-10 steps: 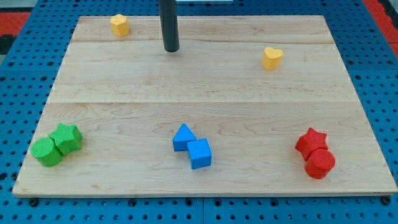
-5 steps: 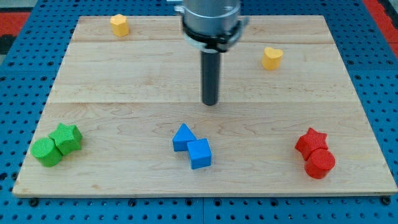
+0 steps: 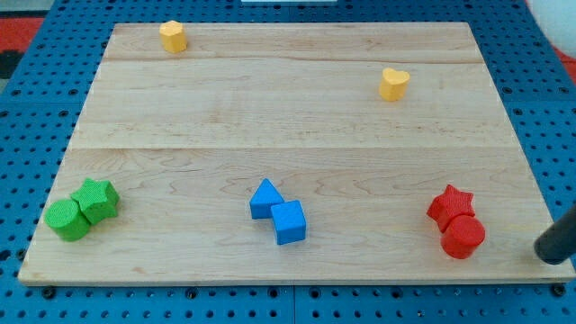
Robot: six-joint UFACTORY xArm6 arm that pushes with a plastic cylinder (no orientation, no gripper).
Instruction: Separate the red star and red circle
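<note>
- At the view's right edge, low down, my tip (image 3: 548,257), the dark rod's lower end and the only end effector, holds nothing and touches no block; it is over the pale wooden bench's near right corner, right of the red pair.
- Two red blocks: the red star (image 3: 450,205) touches the red circle (image 3: 463,237), star above, the pair's line running top to bottom.
- Two blue blocks touch: blue triangle (image 3: 265,198), blue cube (image 3: 289,221).
- Two green blocks touch: green star (image 3: 97,199), green circle (image 3: 67,220).
- Two yellow blocks, well apart: yellow hexagon (image 3: 173,36), yellow heart (image 3: 393,84).
</note>
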